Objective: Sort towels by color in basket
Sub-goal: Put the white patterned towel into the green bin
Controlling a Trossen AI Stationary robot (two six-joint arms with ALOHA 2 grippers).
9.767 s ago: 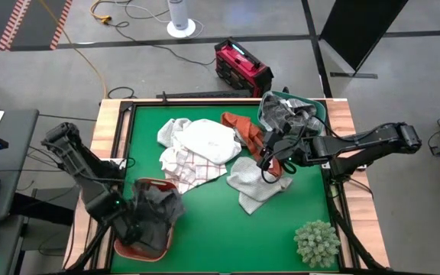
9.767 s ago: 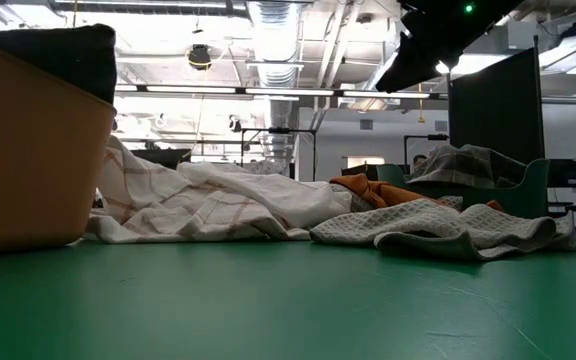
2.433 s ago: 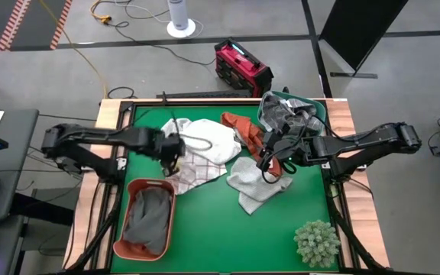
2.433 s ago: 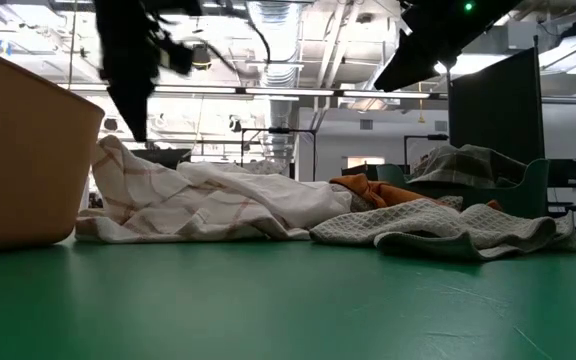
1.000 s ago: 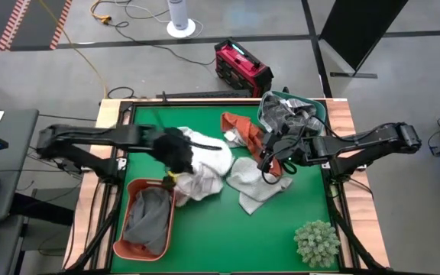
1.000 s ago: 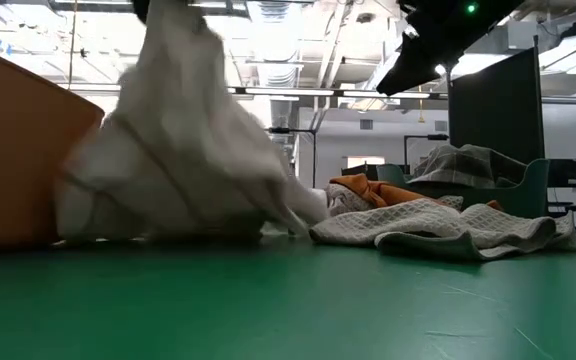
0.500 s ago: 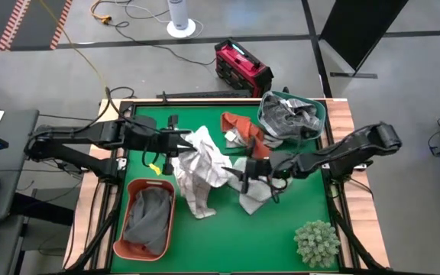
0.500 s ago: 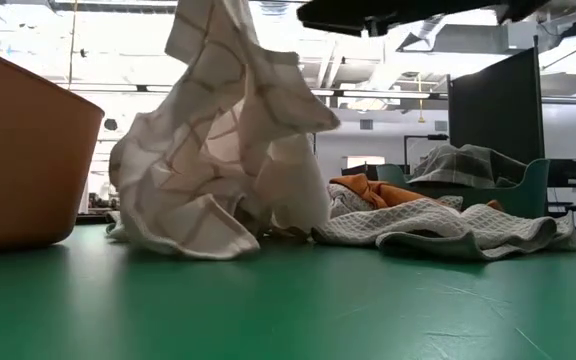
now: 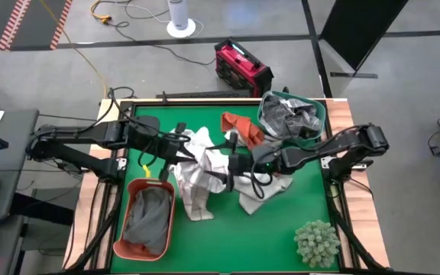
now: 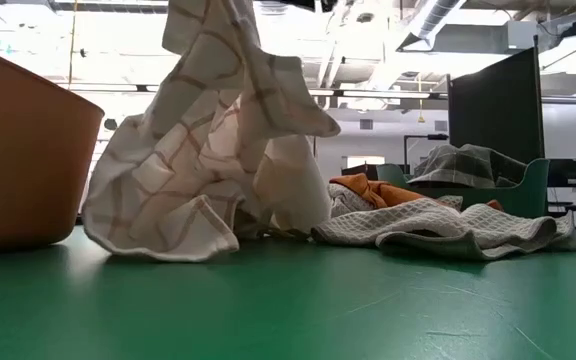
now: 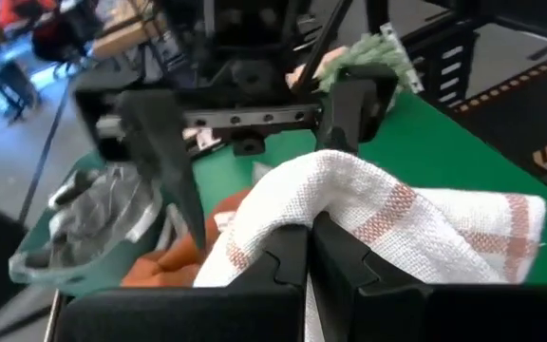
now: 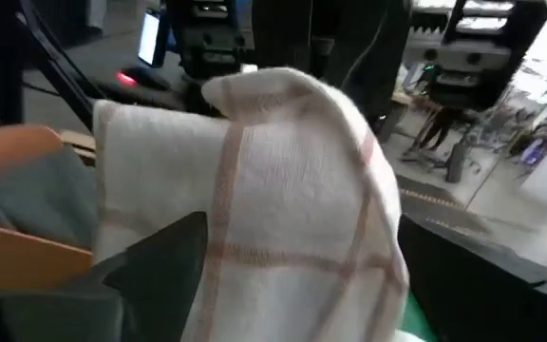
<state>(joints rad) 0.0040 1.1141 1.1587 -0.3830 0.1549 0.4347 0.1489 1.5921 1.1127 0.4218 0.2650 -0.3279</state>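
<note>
A white towel with thin rust checks [image 9: 198,174] hangs from my left gripper [image 9: 183,147], which is shut on it over the table's middle left. The towel's lower end [image 10: 158,232] lies on the green table. My right gripper [image 9: 224,162] is open and level, reaching in from the right. Its fingers [image 12: 150,266] stand on either side of the towel's raised fold [image 12: 264,180]; I cannot tell whether they touch it. A rust-orange towel [image 9: 243,126] and a pale grey towel [image 9: 260,187] lie on the table to the right. My left gripper pinches a bunched fold at the towel's top [image 11: 292,204] between its two fingers, coming nearly level from the table's left. The cloth is gathered in several layers there. The towel hangs slack below the hold, with its lower part crumpled on the table.
An orange basket [image 9: 132,191] with a grey towel [image 9: 147,218] stands at the near left. A green basket [image 9: 321,114] with grey checked towels [image 9: 289,114] stands at the far right. A spiky green plant ball [image 9: 317,243] sits at the near right corner.
My left gripper has risen with the checked towel, drawing it up off the pile; its upper part now hangs while its lower end stays on the table. My right gripper has travelled toward the table's left, from beside the rust-orange towel to the raised towel, and turned level.
</note>
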